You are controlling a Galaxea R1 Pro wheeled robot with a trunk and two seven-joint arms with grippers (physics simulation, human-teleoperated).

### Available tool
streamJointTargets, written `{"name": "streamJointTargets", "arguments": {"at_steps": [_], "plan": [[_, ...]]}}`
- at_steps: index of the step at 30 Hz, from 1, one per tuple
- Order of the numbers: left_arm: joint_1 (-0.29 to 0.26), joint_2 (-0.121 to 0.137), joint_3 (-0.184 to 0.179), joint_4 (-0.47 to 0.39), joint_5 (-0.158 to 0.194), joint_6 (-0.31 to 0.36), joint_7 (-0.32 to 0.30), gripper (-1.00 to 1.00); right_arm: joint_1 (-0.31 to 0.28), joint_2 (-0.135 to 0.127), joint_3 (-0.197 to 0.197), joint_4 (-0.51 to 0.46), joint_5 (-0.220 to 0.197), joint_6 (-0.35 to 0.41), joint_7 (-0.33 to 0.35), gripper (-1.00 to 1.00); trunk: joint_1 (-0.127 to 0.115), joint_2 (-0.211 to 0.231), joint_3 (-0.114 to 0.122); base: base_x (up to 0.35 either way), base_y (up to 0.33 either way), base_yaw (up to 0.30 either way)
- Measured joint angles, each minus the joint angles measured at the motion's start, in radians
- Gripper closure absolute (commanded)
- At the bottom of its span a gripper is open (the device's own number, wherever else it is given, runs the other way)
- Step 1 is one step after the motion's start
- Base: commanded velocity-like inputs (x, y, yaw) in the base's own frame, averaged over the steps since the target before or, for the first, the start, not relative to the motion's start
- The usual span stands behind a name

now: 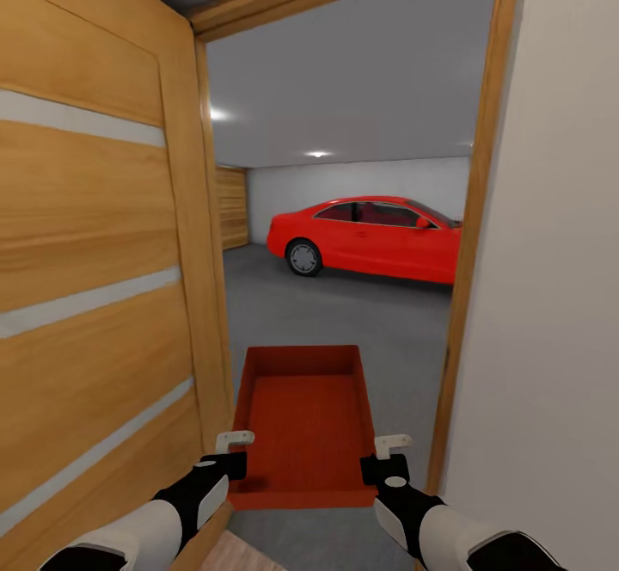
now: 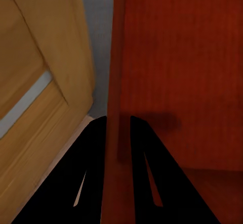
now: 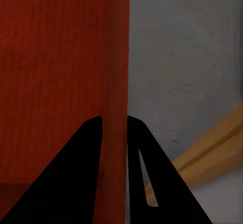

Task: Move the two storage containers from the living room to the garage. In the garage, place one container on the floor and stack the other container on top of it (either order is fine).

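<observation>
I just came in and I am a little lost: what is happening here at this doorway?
The robot carries one red-orange storage container with both arms. The left gripper clamps one side wall, the right gripper the other. It stands in the doorway beside the open wooden door; ahead lies the garage floor with a red car.

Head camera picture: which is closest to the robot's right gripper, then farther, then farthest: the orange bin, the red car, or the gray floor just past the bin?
From the right gripper:
1. Storage container, gripped at its right wall.
2. Floor, beyond the bin.
3. Red car, far back in the garage.
</observation>
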Motion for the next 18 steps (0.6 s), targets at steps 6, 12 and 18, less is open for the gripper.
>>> {"name": "streamJointTargets", "arguments": {"at_steps": [6,12,18], "plan": [[0.000,0.000,0.000,0.000,0.000,0.000,0.000,1.00,0.000,0.000,0.000,0.000,0.000,0.000,0.000,1.00,0.000,0.000,0.000,0.240,0.223,-0.246],[0.000,0.000,0.000,0.000,0.000,0.000,0.000,1.00,0.000,0.000,0.000,0.000,0.000,0.000,0.000,1.00,0.000,0.000,0.000,0.240,0.223,-0.246],[0.000,0.000,0.000,0.000,0.000,0.000,0.000,1.00,0.000,0.000,0.000,0.000,0.000,0.000,0.000,1.00,0.000,0.000,0.000,0.240,0.223,-0.246]]}}
